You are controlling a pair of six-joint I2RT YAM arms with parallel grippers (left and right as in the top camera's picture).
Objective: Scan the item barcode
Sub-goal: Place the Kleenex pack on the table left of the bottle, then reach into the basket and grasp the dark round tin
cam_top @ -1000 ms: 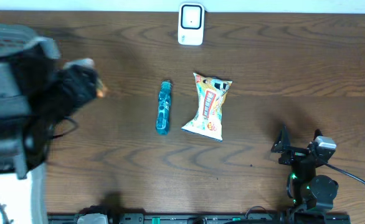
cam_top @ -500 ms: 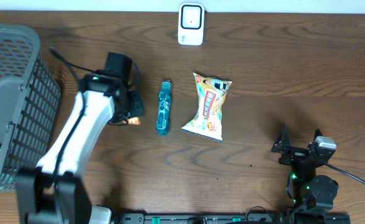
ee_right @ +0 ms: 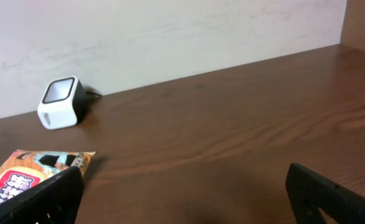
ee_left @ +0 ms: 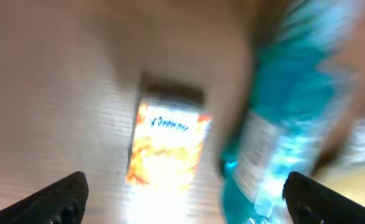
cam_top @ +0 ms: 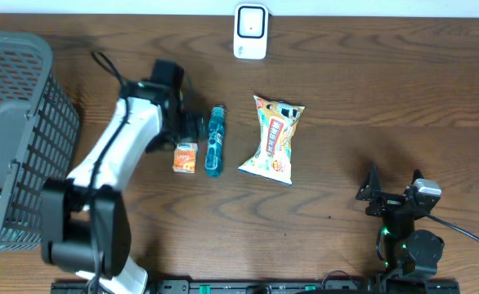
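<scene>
Now that the carton (cam_top: 185, 158) has been released onto the worktop (cam_top: 346, 82), the left claw (ee_left: 185, 198) and right claw (ee_right: 182, 194) are seen wide open and empty; nothing is yet scanned.

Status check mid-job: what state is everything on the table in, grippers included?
Small orange carton: lying flat, not held.
Blue plastic bottle: on its side beside the carton.
Yellow snack bag: lying flat, untouched.
White barcode scanner: standing at the far edge.
Grey mesh basket: standing at the left end.
Left gripper: open, over carton and bottle.
Right gripper: open, empty.
</scene>
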